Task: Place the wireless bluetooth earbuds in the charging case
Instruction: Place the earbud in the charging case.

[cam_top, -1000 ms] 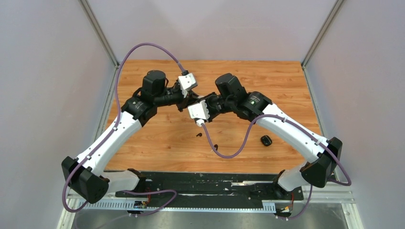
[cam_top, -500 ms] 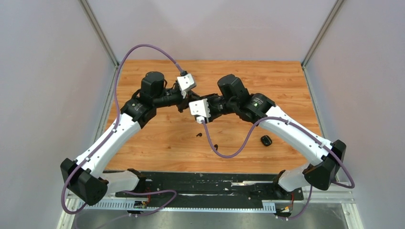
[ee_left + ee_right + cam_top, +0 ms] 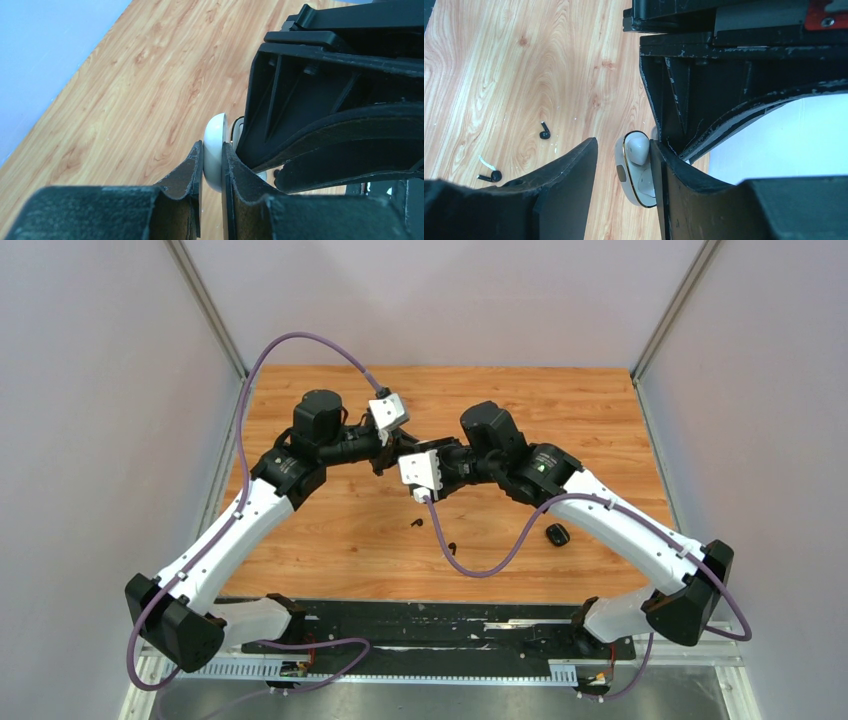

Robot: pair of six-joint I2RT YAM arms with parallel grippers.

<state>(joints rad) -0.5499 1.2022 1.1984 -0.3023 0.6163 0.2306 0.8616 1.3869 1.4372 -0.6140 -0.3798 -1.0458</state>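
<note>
Currently pinching the white charging case [image 3: 215, 131] in the left claw [image 3: 212, 152] above the desk [image 3: 499, 75], with the right claw [image 3: 622, 146] spread apart around it and white earbuds [image 3: 638, 149] seated inside; leaving two black earbuds [image 3: 544, 132] on the desk.

The left gripper [image 3: 212, 156] clamps the rounded white charging case [image 3: 214, 131] edge-on, one pad against each face. The black right gripper [image 3: 258, 165] sits just beside the case, on its right. The wooden table [image 3: 135, 90] lies beneath, and a blue wall [image 3: 45, 45] borders it at left.
</note>
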